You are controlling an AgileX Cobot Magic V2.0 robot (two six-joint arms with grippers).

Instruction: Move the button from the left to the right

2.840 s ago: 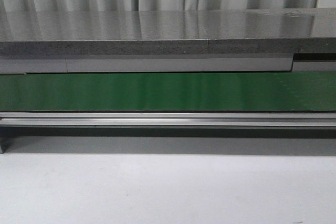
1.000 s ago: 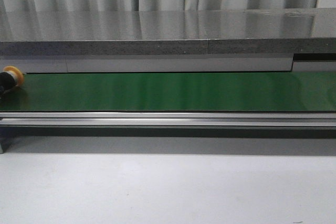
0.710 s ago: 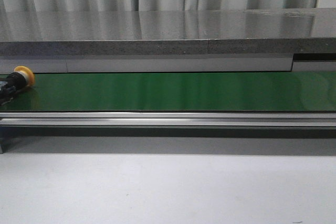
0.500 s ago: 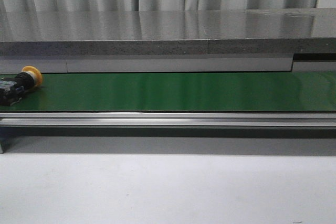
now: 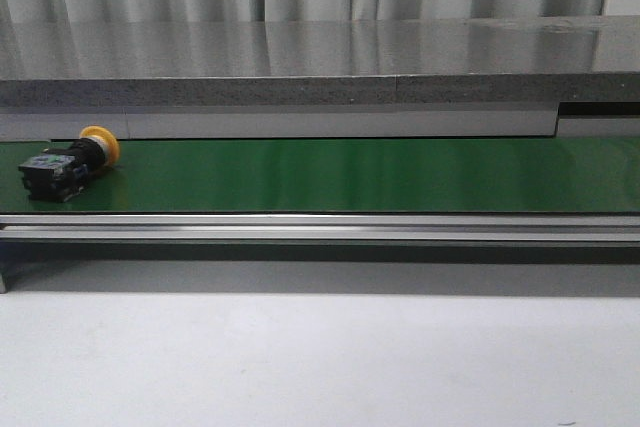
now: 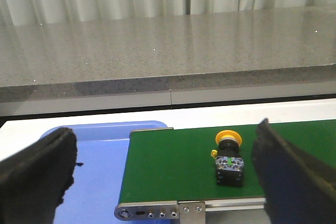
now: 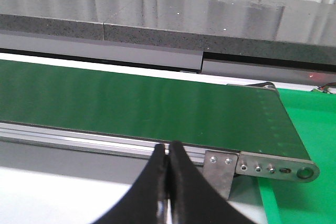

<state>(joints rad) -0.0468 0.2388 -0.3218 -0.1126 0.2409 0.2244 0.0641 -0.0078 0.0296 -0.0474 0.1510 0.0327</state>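
Observation:
The button (image 5: pixel 68 163) lies on its side at the left end of the green conveyor belt (image 5: pixel 350 175), yellow cap toward the back, black body toward the front. The left wrist view shows the button (image 6: pixel 229 160) on the belt (image 6: pixel 173 161) between and beyond the two black fingers of my left gripper (image 6: pixel 166 142), nearer one of them and touching neither. That gripper is open and holds nothing. My right gripper (image 7: pixel 168 148) is shut and empty, its tips in front of the belt's aluminium rail near the right end of the belt (image 7: pixel 131 103). Neither gripper shows in the front view.
A blue tray (image 6: pixel 94 171) sits beyond the belt's left end and a green tray (image 7: pixel 310 124) beyond its right end. A grey stone shelf (image 5: pixel 300 57) runs behind the belt. The white table (image 5: pixel 320 367) lies in front.
The button has come into the front view from the left edge and travelled rightward along the belt. No gripper has touched it.

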